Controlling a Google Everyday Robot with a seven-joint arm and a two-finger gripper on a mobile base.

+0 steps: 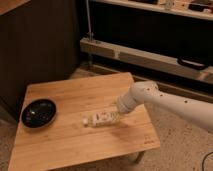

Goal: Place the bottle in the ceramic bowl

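The bottle lies on its side near the middle of the wooden table, its white cap pointing left. The black ceramic bowl sits at the table's left side, a good way left of the bottle. My white arm reaches in from the right. The gripper is low over the table at the bottle's right end, touching or nearly touching it. The gripper's fingers hide the bottle's base.
The table's right edge lies just under my arm. A dark cabinet stands behind the table at left. Low metal shelving runs along the back right. The floor is speckled.
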